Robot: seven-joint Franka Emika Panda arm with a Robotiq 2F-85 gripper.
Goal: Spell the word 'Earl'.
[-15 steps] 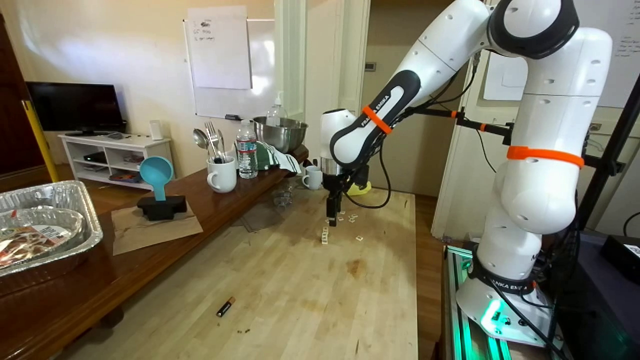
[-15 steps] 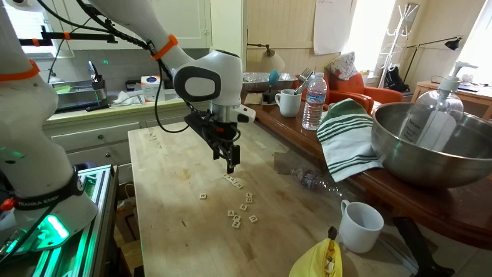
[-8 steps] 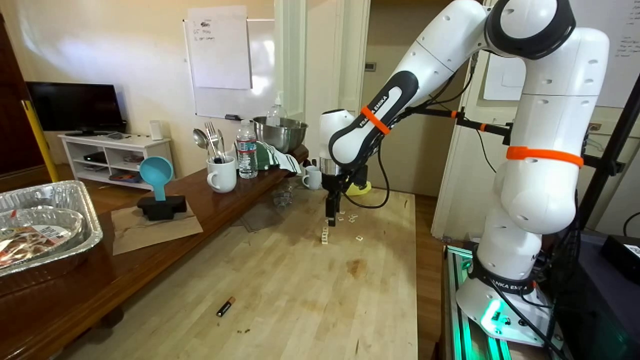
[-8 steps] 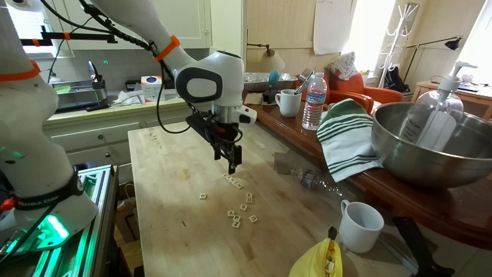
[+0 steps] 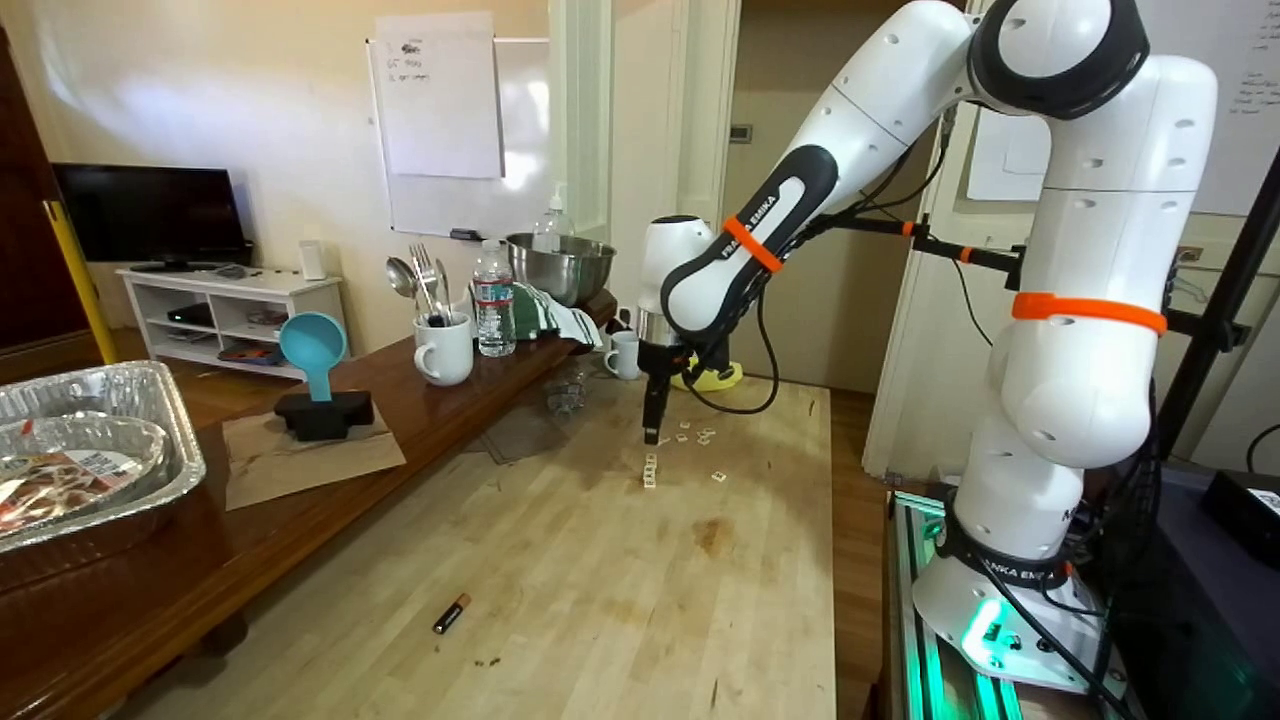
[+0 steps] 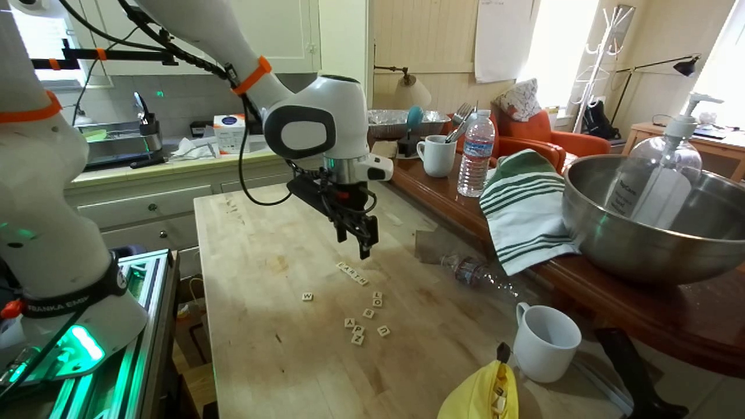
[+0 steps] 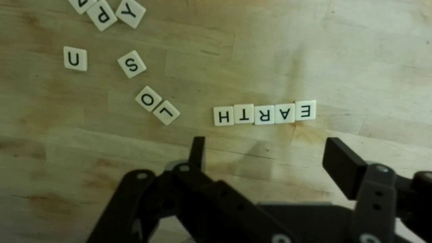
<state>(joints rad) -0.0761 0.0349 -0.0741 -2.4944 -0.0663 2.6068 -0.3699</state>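
White letter tiles lie on the wooden table. E (image 7: 305, 110), A (image 7: 284, 113), R (image 7: 264, 115), T (image 7: 243, 113) and H (image 7: 223, 116) touch in a row, upside down in the wrist view. The row shows in both exterior views (image 5: 650, 470) (image 6: 352, 273). The L tile (image 7: 166, 112) lies tilted beyond the H end of the row, touching the O tile (image 7: 147, 99). My gripper (image 7: 266, 148) is open and empty above the table, beside the row. It shows in both exterior views (image 5: 652, 438) (image 6: 354, 247).
Loose tiles S (image 7: 132, 64), U (image 7: 75, 58), P (image 7: 102, 15), Y (image 7: 130, 12) and W (image 6: 307, 297) lie around. A yellow pouch (image 6: 483, 393), a white mug (image 6: 547, 343) and a clear plastic bottle (image 6: 474, 273) are on the table. A raised wooden ledge (image 5: 440, 440) runs alongside. A battery (image 5: 451, 613) lies farther off.
My gripper has shifted a little sideways, towards the ledge, and turned slightly. More of the tile row shows in an exterior view. The tiles have not moved.
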